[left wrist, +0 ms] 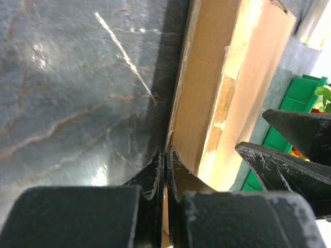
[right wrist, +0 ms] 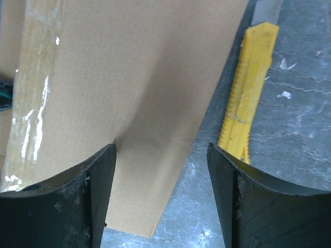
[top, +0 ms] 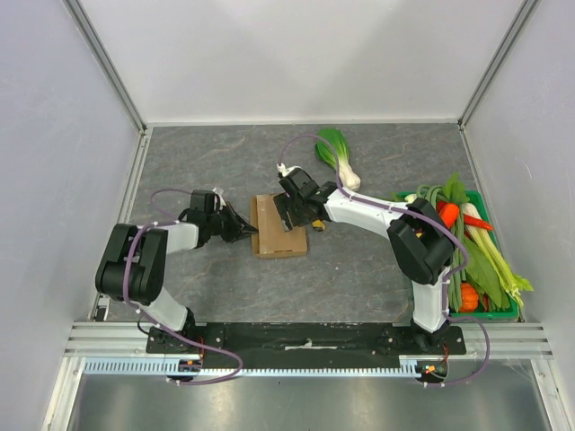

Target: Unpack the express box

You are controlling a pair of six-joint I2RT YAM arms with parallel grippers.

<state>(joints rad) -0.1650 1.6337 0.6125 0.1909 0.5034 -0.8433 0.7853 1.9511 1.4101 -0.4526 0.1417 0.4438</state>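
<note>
Small flat brown cardboard express box (top: 278, 226): mid-table, between both arms. Left gripper (left wrist: 165, 155): pinched tight on thin flap edge at box's left side. Right gripper (right wrist: 160, 150): wide, straddling box's right edge, holding nothing. Yellow plastic utility knife (right wrist: 248, 98): just beside that edge. Advice: lift flap slowly, brace lid with right fingers. Room: bare grey tabletop (top: 207, 162) left of box; green plastic vegetable crate (top: 492, 313) well apart, right.

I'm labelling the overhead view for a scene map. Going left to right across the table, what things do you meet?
left gripper → cardboard box → bok choy → green crate of vegetables
</note>
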